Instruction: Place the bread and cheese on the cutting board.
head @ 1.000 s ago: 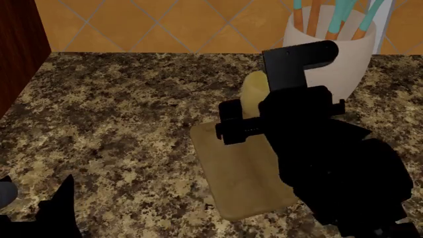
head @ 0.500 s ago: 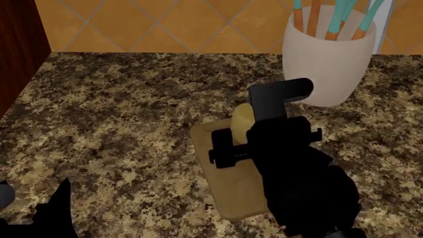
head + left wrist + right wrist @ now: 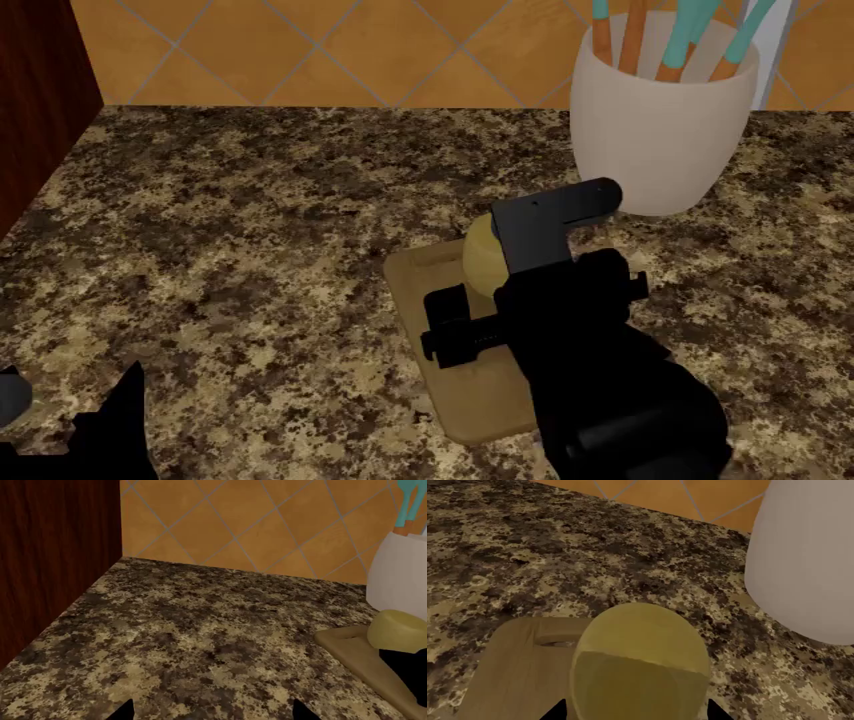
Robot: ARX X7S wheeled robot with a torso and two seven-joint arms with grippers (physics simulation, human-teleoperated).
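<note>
The cheese [image 3: 478, 255], a pale yellow stubby cylinder, is between the fingertips of my right gripper [image 3: 497, 275] at the far end of the cutting board [image 3: 416, 275]. In the right wrist view the cheese [image 3: 640, 665] fills the space between the two fingertips of the right gripper [image 3: 635, 711], over the board's grooved end [image 3: 514, 670]. I cannot tell whether it touches the board. My left gripper [image 3: 67, 405] is open and empty at the near left, low over the counter. Its wrist view shows its tips wide apart [image 3: 212, 711], with the cheese [image 3: 397, 630] and board [image 3: 340, 640] off to one side. The bread is out of view.
A large white utensil crock [image 3: 661, 120] stands just behind and right of the board, close to the cheese. It also shows in the right wrist view [image 3: 807, 560]. A dark wooden cabinet side [image 3: 40, 90] bounds the counter on the left. An orange tiled wall runs along the back.
My right gripper has carried the cheese from beside the crock toward me and down to the board's far end. The left gripper has barely moved.
</note>
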